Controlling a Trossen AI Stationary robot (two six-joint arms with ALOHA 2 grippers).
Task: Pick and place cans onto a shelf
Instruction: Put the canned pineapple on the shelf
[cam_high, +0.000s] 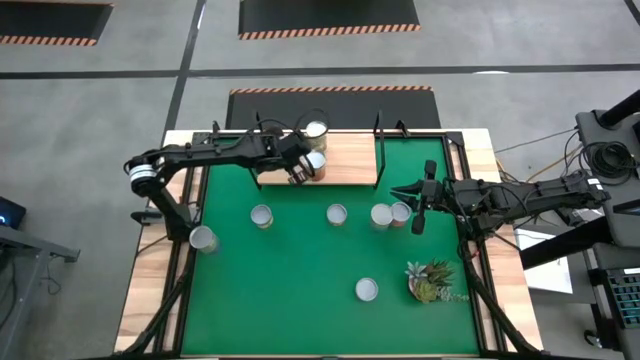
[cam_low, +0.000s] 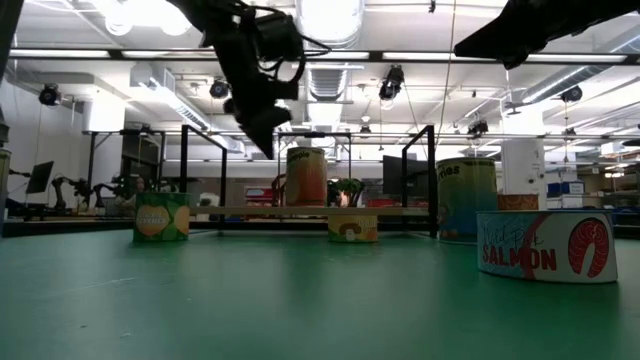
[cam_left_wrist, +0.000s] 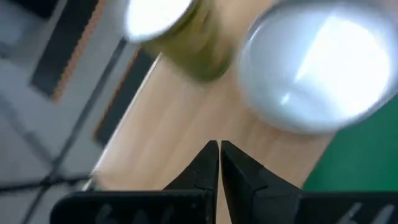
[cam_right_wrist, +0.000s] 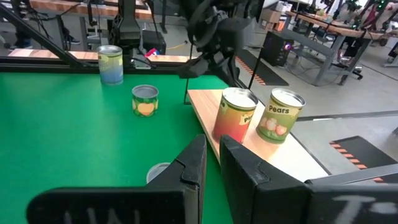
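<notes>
I have two cans (cam_high: 316, 129) standing on the shelf (cam_high: 345, 160), one behind the other at its middle, so both ends stay free for the ones that are left. My left tool (cam_high: 299, 175) hangs over the shelf's front edge just beside the nearer of those two cans (cam_high: 316, 160); its tips are pinched together with nothing between them. I judge that it has no can in hand.

My right tool (cam_high: 417, 205) waits above the green mat (cam_high: 300, 290) near a pair of cans (cam_high: 381, 215) on the tabletop (cam_high: 150, 300), clenched and empty as well. More cans are scattered on the mat, one (cam_high: 203, 238) at its left edge and one (cam_high: 367, 290) near the small plant (cam_high: 431, 280).

Every can I see stands upright, long axis vertical, shiny lid facing up. The shelf's long side runs left to right across the far edge of the mat.
</notes>
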